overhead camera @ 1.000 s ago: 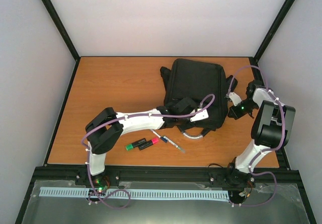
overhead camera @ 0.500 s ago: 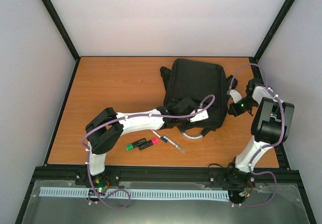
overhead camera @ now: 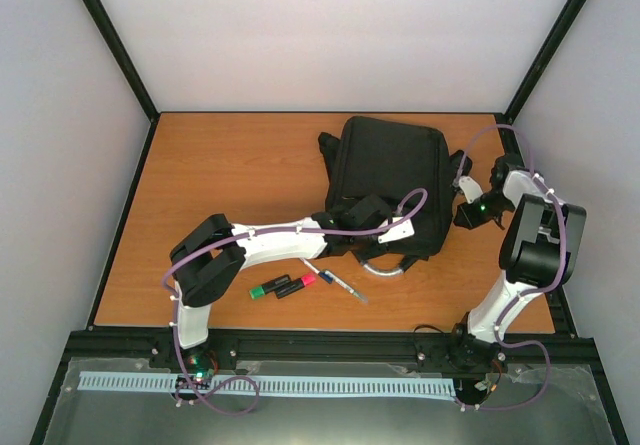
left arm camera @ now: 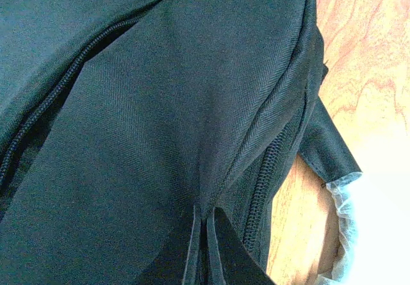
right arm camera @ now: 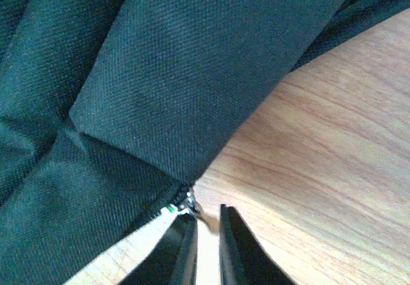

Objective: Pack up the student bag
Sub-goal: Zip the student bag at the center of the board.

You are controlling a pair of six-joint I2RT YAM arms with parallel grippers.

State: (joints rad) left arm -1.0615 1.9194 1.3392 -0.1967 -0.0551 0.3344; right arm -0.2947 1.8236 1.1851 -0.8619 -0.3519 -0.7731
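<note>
1. Two arms reach the student bag [overhead camera: 390, 170], which lies flat on the wooden table [overhead camera: 230, 175], right of centre and towards the far edge, with its grey loop handle [overhead camera: 385, 267] pointing to the near side.
2. The left arm stretches across the table from the near left. The left gripper [overhead camera: 352, 213] sits on the near end of the bag, just above the handle.
3. In the left wrist view its jaws stand nearly together. A raised fold of black fabric runs straight in between them, so they pinch the cloth of the bag. A zip line runs along each side of that fold.
4. The right arm bends up at the right edge of the table and its gripper [overhead camera: 463, 205] meets the right side of the bag.
5. In the right wrist view the right gripper [right arm camera: 206, 227] is set narrow, with a slim gap between the fingers. The metal zip pull [right arm camera: 190, 205] lies right at the fingertips, at the edge of the bag over bare wood. I cannot tell whether they clamp it.
6. Near the front edge, apart from the bag, lie a green highlighter [overhead camera: 264, 289], a pink highlighter [overhead camera: 298, 283] just beside it, and a pen [overhead camera: 335, 279] to their right.
</note>
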